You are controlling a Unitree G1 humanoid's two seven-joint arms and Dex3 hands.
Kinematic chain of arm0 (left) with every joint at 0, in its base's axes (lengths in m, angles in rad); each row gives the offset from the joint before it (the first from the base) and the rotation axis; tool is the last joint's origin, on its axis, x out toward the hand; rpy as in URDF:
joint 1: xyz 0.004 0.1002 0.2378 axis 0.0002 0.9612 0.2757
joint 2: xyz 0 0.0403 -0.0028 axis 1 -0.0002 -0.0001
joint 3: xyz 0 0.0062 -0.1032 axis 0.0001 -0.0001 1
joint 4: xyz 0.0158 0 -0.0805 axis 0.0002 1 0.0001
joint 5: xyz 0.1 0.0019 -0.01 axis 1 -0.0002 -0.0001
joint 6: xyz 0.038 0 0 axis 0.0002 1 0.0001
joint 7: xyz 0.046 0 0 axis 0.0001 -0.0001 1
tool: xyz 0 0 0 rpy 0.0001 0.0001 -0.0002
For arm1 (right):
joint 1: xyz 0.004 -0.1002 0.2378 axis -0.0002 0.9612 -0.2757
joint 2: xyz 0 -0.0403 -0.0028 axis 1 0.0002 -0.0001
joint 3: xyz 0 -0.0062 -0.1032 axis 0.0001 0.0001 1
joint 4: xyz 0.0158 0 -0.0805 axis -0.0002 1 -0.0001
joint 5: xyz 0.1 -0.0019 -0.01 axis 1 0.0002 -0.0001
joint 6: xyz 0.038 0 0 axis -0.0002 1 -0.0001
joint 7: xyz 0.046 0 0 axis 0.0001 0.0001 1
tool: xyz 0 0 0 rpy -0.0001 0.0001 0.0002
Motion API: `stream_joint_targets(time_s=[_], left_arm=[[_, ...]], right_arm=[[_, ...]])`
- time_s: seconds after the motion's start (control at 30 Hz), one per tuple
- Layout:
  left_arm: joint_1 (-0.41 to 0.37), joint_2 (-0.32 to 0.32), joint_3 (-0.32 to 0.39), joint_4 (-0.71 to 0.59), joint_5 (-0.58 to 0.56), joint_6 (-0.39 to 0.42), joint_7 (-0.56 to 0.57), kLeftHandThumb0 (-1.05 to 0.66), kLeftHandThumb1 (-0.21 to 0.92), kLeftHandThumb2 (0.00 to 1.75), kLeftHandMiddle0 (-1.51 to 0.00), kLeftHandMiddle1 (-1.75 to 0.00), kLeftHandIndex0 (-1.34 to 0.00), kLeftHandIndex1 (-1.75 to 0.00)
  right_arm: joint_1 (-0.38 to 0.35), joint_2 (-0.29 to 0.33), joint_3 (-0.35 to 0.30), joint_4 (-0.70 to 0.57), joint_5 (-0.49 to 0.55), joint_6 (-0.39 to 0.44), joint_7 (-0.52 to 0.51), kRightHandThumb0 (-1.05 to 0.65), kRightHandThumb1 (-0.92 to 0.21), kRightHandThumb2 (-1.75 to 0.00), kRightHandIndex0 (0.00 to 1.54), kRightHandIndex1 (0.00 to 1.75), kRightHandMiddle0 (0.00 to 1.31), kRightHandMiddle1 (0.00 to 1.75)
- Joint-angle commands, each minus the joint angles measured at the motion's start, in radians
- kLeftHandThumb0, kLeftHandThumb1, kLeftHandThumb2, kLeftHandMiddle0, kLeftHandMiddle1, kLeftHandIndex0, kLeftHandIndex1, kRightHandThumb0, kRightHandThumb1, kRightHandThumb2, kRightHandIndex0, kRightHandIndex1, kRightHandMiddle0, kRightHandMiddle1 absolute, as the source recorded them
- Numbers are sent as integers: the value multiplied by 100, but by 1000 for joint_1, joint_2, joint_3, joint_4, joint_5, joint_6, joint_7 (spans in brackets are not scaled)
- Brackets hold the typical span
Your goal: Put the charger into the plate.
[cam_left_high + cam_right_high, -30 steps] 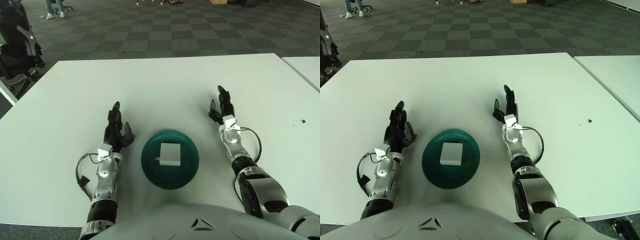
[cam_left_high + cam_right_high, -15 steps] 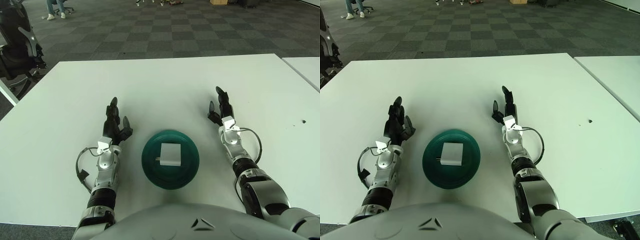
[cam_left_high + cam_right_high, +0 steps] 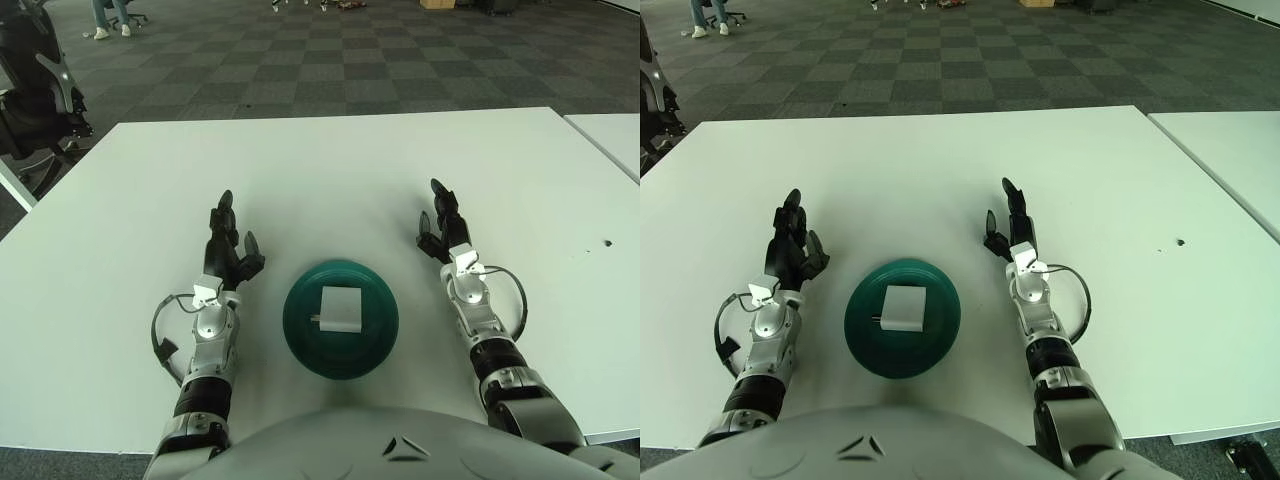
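Note:
A white square charger [image 3: 340,309] lies flat in the middle of a dark green round plate [image 3: 303,330] on the white table near its front edge. My left hand [image 3: 229,243] is held above the table just left of the plate, fingers spread and empty. My right hand [image 3: 442,225] is held above the table to the right of the plate, fingers spread and empty. Neither hand touches the plate or the charger.
The white table [image 3: 330,170] stretches far behind the plate. A second white table [image 3: 610,135] stands at the right across a narrow gap. A dark office chair [image 3: 35,90] stands off the far left corner on carpeted floor.
My left hand has moved a little away from the plate and its arm stretched forward. My right hand has shifted slightly. The charger stays in the plate.

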Motion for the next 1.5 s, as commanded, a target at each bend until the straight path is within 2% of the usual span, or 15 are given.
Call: stream_joint_targets(time_s=[0.0,0.3,0.67,0.87,1.07,1.47], left_arm=[[257,-49,-75,-94,47,-50,-7,-98,92,102,-6,-2,0,-35],[281,-49,-107,-167,56,-14,-3,-97,92,100,-8,-2,0,-32],[340,-64,-130,-236,19,85,-3,-95,92,99,-8,-1,0,-30],[364,-73,-146,-253,-6,96,-17,-95,92,98,-8,-1,0,-31],[382,-77,-155,-263,-8,106,-16,-95,92,98,-8,-1,0,-31],[379,-83,-141,-223,-15,98,-3,-95,92,97,-13,-2,0,-38]], right_arm=[[335,38,9,-75,56,134,62,-85,-92,-85,0,0,0,21],[462,62,37,-332,67,242,69,-83,-92,-86,0,0,0,23],[497,83,56,-436,85,334,116,-79,-92,-89,0,0,0,19],[491,97,57,-415,99,335,131,-79,-92,-89,0,0,0,13],[446,93,30,-275,112,265,151,-81,-92,-90,0,0,0,8],[429,82,18,-210,84,215,155,-89,-92,-91,0,0,0,5]])
